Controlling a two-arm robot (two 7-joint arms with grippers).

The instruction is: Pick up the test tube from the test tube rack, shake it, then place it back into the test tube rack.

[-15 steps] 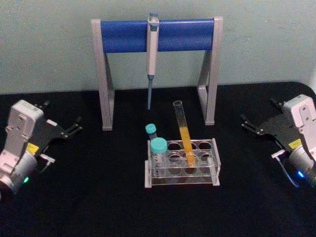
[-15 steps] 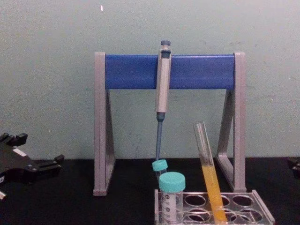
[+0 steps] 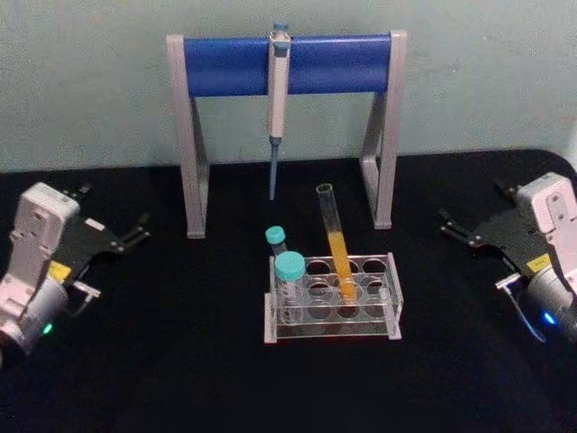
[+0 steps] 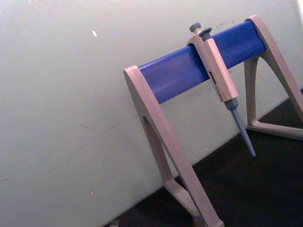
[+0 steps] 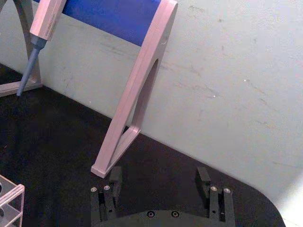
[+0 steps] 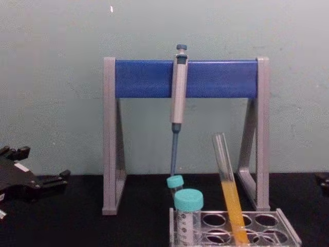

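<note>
Black table (image 3: 180,361) below pale green wall (image 3: 90,90); left end effector (image 3: 114,214) and right end effector (image 3: 471,203) spread

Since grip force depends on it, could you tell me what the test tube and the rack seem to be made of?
The test tube looks like clear, glossy glass: its thin wall shows the orange-yellow liquid inside, though clear plastic is possible. The rack seems rigid clear plastic, perhaps acrylic: see-through flat plates with bright edges and round holes.
</note>
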